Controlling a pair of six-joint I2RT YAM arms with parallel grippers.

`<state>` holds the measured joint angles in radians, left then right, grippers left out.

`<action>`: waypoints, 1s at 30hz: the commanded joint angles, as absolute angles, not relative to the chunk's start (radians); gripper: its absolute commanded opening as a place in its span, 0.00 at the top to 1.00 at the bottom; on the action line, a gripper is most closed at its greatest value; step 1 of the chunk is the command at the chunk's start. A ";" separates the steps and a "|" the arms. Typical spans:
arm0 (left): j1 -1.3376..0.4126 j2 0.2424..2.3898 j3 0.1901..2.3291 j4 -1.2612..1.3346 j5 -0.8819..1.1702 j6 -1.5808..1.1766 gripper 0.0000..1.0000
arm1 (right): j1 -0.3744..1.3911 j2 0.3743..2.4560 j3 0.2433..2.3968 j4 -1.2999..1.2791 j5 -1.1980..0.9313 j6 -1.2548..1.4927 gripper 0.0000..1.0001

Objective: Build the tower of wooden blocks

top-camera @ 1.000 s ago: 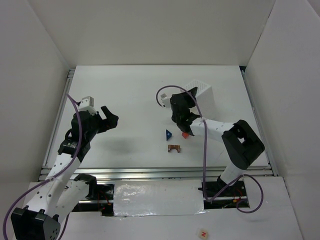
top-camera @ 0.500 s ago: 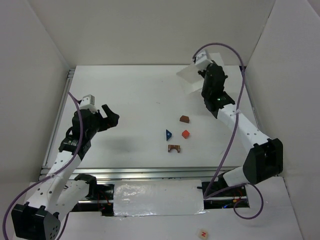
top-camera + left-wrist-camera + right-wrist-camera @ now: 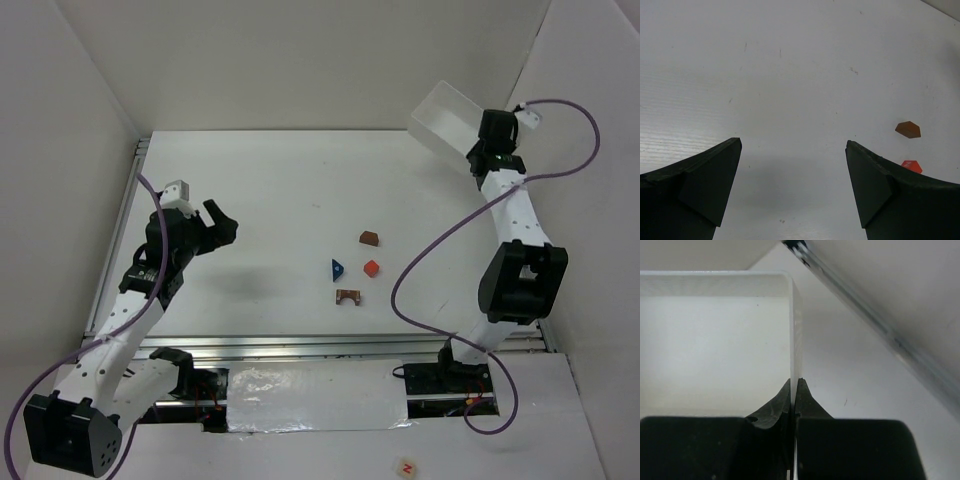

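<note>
1. Top view: no tower yet. The brown block, blue wedge, red cube and arched block lie apart, just 5 o'clock of the table centre. The right gripper holds the white tray aloft at 1 o'clock; I'd park it there, well clear.
2. Left wrist: the left gripper has its fingers wide apart, with the brown block and red cube at 4 o'clock.
3. Right wrist: the fingers are pinched on the tray's thin wall; level it before releasing.
</note>
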<state>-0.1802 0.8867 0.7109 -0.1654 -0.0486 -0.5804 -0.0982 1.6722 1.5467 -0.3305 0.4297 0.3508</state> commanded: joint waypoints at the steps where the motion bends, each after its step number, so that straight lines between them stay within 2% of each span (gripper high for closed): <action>1: -0.186 0.870 0.759 -0.153 -0.069 -0.578 0.01 | -0.153 1.620 1.452 -0.377 0.307 0.698 1.00; 6: -0.187 0.851 0.752 -0.152 -0.066 -0.587 0.01 | -0.241 1.643 1.408 -0.498 0.305 0.848 1.00; 12: -0.186 0.835 0.732 -0.147 -0.058 -0.600 0.01 | -0.262 1.626 1.263 -0.528 0.339 0.926 0.99; 18: -0.186 0.836 0.726 -0.158 -0.043 -0.606 0.01 | -0.273 1.667 1.246 -0.632 0.382 0.982 0.97; 21: -0.186 0.830 0.719 -0.161 -0.037 -0.615 0.01 | -0.272 1.689 1.246 -0.683 0.431 0.996 0.89; 27: -0.187 0.810 0.707 -0.158 -0.037 -0.621 0.01 | -0.256 1.689 1.226 -0.692 0.472 0.983 0.81; 29: -0.186 0.811 0.709 -0.161 -0.035 -0.615 0.01 | -0.249 1.689 1.216 -0.677 0.465 0.968 0.75; 30: -0.186 0.813 0.710 -0.167 -0.037 -0.614 0.01 | -0.247 1.687 1.206 -0.667 0.457 0.954 0.59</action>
<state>-0.1822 0.8253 0.7124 -0.1833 -0.0467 -0.6075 -0.2592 1.6962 1.2201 -0.6777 0.4179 0.9562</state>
